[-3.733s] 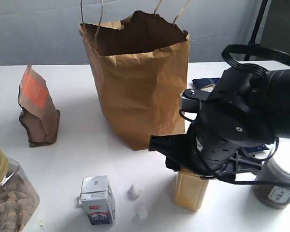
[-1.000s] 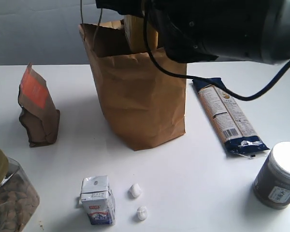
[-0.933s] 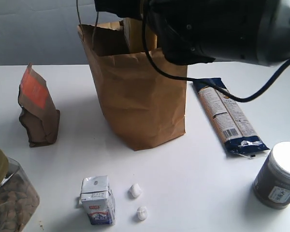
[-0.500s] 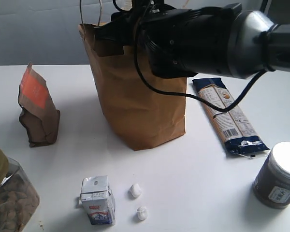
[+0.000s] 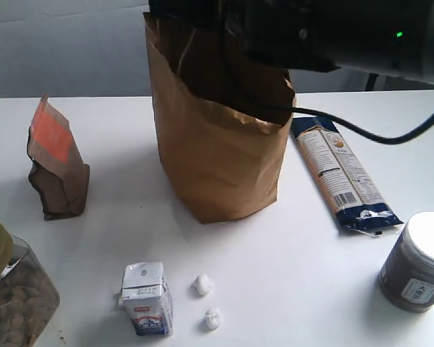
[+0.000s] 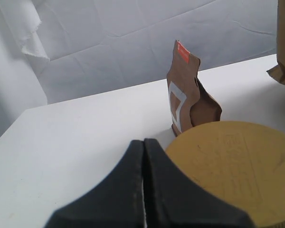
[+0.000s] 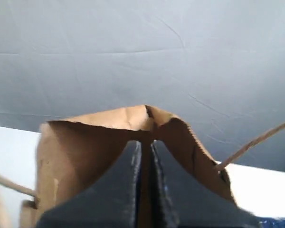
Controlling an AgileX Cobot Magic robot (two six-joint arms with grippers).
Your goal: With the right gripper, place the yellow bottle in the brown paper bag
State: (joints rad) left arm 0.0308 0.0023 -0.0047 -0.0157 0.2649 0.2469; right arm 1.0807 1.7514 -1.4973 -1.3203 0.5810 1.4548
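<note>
Paper bag mouth sits further right and higher than half a second ago, bottle hidden, likely inside; right gripper shows jaws narrow and empty, so lift straight up, clear of the rim.

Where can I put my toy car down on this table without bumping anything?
The biggest bare patch of table lies between the brown paper bag, the white lumps and the dark jar. Another lies between the orange-label pouch and the bag. The corner with the nut jar and milk carton is crowded.
</note>
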